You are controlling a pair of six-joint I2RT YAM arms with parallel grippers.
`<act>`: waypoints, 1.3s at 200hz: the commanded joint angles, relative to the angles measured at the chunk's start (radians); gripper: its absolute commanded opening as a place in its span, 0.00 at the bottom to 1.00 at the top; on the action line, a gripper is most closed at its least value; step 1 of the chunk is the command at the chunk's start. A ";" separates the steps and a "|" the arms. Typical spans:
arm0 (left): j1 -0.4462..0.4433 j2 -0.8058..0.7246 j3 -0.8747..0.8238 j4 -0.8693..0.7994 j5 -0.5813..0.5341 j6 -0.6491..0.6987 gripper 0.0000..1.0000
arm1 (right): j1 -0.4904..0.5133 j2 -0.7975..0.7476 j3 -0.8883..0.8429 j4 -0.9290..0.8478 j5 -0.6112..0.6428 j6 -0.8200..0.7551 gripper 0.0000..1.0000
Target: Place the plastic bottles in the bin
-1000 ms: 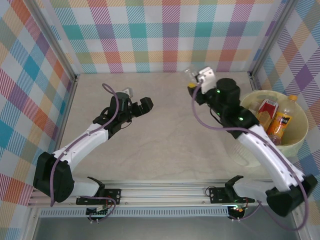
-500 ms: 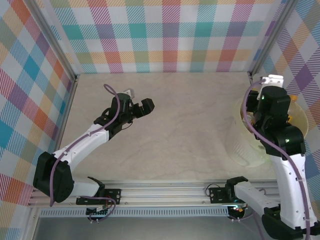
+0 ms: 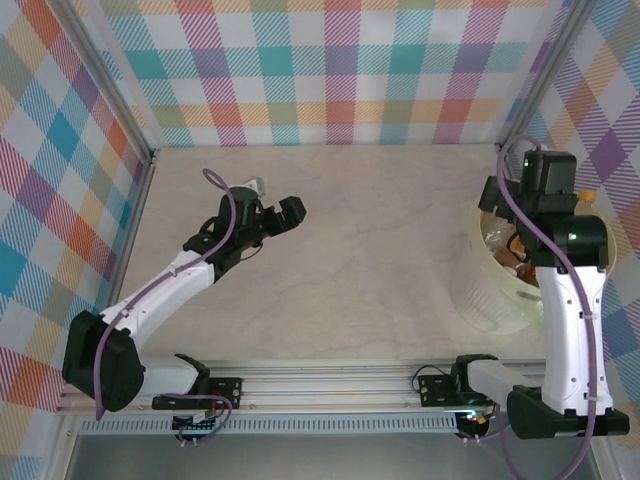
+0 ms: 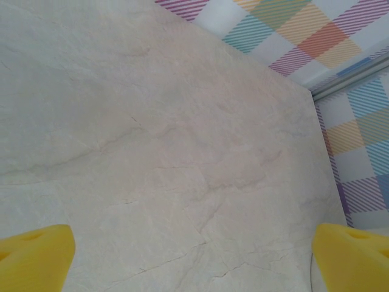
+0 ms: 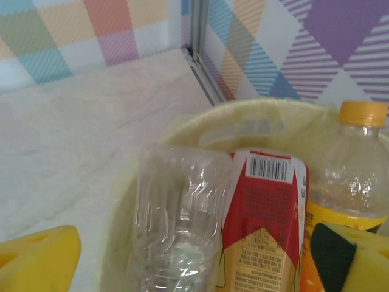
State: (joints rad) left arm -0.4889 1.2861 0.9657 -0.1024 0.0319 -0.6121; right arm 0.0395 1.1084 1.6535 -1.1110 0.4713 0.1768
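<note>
Bin (image 5: 243, 115) holds clear bottle (image 5: 176, 207), red-label carton (image 5: 264, 213), orange-cap bottle (image 5: 355, 176); left claw (image 4: 194, 258), right claw (image 5: 194, 261) both released.

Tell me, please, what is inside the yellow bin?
Three show: a clear bottle, a red-labelled carton and an orange-capped bottle. The floor of the bin, and anything beneath them, is covered.
</note>
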 commanded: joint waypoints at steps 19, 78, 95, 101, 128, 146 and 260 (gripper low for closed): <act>-0.008 -0.078 -0.005 -0.039 -0.080 0.030 1.00 | 0.027 0.002 0.105 0.032 -0.222 -0.002 1.00; 0.012 -0.144 -0.001 -0.166 -0.360 0.067 1.00 | 0.253 0.019 -0.147 0.468 -0.682 -0.078 1.00; 0.022 -0.155 -0.010 -0.218 -0.496 0.080 1.00 | 0.293 0.036 -0.255 0.594 -0.736 -0.066 1.00; 0.026 -0.156 -0.018 -0.231 -0.571 0.078 1.00 | 0.303 0.045 -0.296 0.641 -0.752 -0.056 1.00; 0.068 -0.137 -0.076 -0.209 -0.802 0.168 1.00 | 0.312 0.091 -0.543 0.871 -0.723 -0.010 1.00; 0.115 -0.092 -0.119 -0.158 -0.867 0.250 1.00 | 0.313 0.139 -0.672 0.981 -0.625 -0.026 1.00; 0.289 0.277 -0.319 0.504 -0.613 0.585 1.00 | 0.166 0.420 -0.814 1.095 -0.279 -0.207 1.00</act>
State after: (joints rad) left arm -0.2211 1.5360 0.6308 0.2207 -0.6659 -0.1371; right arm 0.2379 1.5131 0.8417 -0.0544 0.1265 0.0414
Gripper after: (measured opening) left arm 0.997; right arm 0.996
